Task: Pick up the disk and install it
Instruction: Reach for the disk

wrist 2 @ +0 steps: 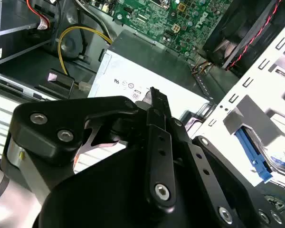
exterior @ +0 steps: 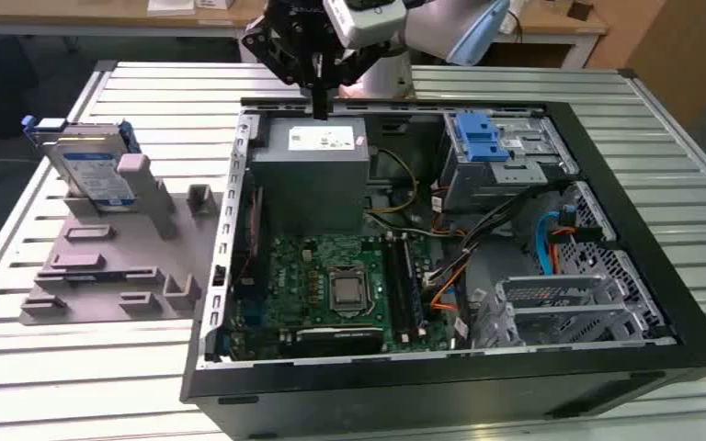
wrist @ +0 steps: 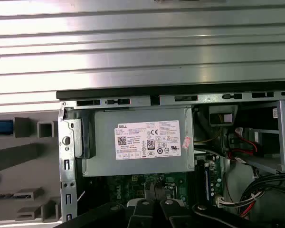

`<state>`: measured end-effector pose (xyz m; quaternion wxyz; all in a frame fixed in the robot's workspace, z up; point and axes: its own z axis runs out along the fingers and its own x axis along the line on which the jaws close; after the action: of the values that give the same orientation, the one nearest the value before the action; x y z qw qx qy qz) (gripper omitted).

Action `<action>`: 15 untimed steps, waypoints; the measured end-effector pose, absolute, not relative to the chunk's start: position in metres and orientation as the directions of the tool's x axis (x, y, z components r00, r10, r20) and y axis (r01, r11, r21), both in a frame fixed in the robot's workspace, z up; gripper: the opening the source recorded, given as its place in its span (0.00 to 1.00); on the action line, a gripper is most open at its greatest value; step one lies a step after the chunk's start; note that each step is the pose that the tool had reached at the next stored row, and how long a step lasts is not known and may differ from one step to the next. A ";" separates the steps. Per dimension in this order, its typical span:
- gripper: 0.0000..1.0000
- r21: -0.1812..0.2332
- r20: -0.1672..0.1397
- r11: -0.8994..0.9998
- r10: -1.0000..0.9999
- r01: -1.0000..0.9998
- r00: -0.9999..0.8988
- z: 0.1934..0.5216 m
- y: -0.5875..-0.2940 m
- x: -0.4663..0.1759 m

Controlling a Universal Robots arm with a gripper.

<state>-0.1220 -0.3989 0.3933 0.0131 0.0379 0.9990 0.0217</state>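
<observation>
While the disk (exterior: 96, 170) stands upright in its grey rack (exterior: 96, 276) on the counter (exterior: 59, 386), well apart from my claw (exterior: 320, 110) toward the exterior view's left, I hover pinched together and empty above the power supply (exterior: 310, 161); pickup and installing both remain.

The open computer case (exterior: 451, 395) lies on a slatted metal table (exterior: 84, 386). The gripper (exterior: 320, 108) hangs over the case's far edge, fingers pressed together and empty, just above the grey power supply (exterior: 310, 161) seated inside the case. The disk (exterior: 93, 170) stands upright on a grey fixture (exterior: 96, 276) outside the case, on the exterior view's left of it, well apart from the gripper.
</observation>
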 end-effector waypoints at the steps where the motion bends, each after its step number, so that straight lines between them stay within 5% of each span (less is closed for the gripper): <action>1: 0.11 0.044 -0.024 0.996 0.076 0.075 -0.997 0.393 -0.399 -0.122; 15: 0.11 0.044 -0.024 0.996 0.076 0.075 -0.997 0.393 -0.397 -0.127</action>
<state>-0.1272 -0.3973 0.3933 0.0131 0.0379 0.9990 0.0217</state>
